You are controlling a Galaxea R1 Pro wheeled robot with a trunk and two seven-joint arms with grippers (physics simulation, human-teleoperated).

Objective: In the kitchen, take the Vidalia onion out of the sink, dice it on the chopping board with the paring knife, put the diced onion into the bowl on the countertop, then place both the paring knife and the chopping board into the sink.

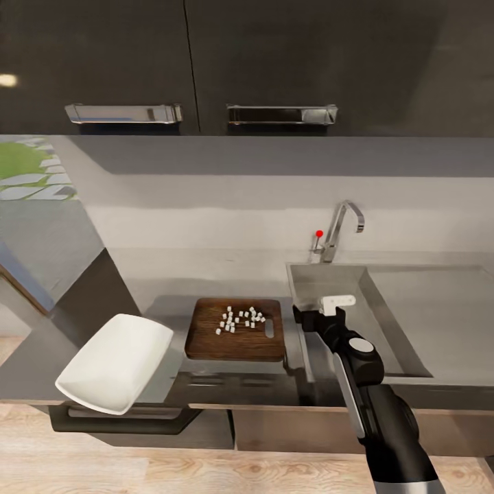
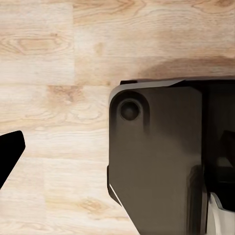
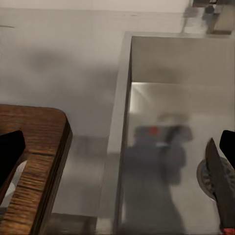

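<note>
Starting at the left of the head view, we see the white bowl [image 1: 115, 361] sitting tilted at the front corner of the tabletop [image 1: 171, 309], its near edge hanging past the front edge. Just to its right lies the brown chopping board [image 1: 237, 329], flat on the tabletop, with a scatter of small white onion dice [image 1: 240, 319] on its far half, close to the slot handle.

Right of the board comes the sink [image 1: 412, 302], its rim close beside the board, with the tap [image 1: 341, 230] and red knob [image 1: 319, 234] behind its back corner. Our right arm reaches up over the near left corner of the basin, and the right tool [image 1: 328, 310] hovers there. In the right wrist view the two dark fingertips [image 3: 11, 149] stand wide apart with nothing between them, so that tool is spread. Below, the knife [image 3: 220, 188] lies on the basin floor, its dark blade crossing the round drain [image 3: 208, 178], while a corner of the board [image 3: 34, 161] shows beside the rim.

The left wrist view looks down on pale wood floor [image 2: 54, 73] and a dark part of the robot [image 2: 156, 156]; one dark fingertip [image 2: 10, 154] shows at the edge, and we cannot tell the left tool's state.
</note>
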